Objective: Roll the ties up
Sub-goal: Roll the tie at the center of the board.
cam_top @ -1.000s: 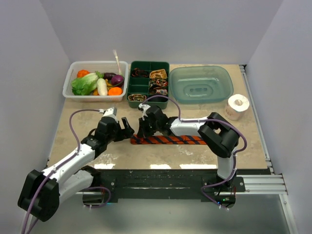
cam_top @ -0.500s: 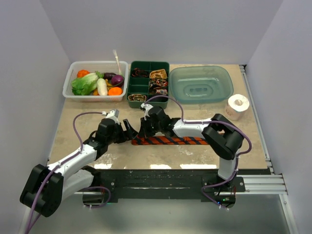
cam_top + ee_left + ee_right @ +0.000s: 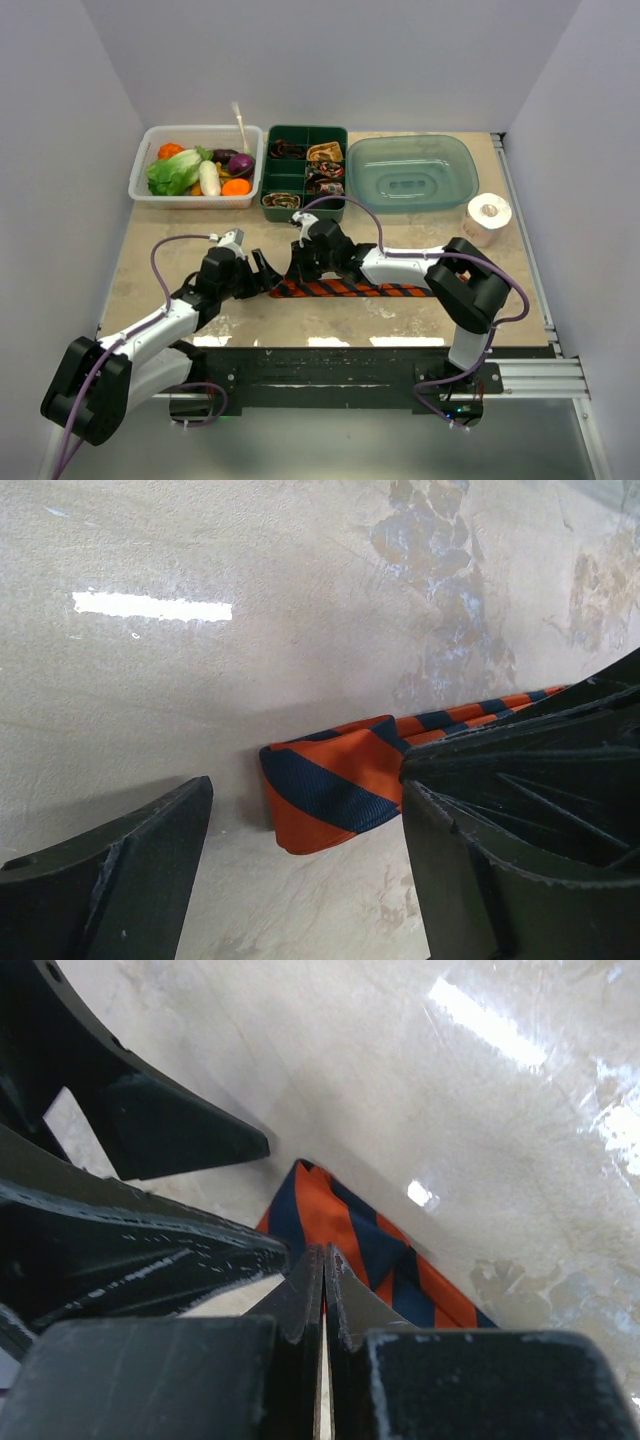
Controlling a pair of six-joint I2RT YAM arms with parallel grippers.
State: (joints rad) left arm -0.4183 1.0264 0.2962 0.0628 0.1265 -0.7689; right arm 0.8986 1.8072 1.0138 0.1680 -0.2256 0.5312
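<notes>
Rolling begins: an orange-and-navy striped fabric necktie lies flat along the near side of the mottled beige bench, running left to right, with its left end doubled over into what looks like the first turn of a roll. The right arm's black two-finger end effector is clenched on the necktie just behind that fold, apparently pinning the cloth so the turn cannot spring open. The left arm's end effector is released, its fingers spread to either side of the folded end, seemingly placed to take hold of the roll. At the far side, a dark green compartment tray holds small coiled ties, probably where a finished roll belongs.
</notes>
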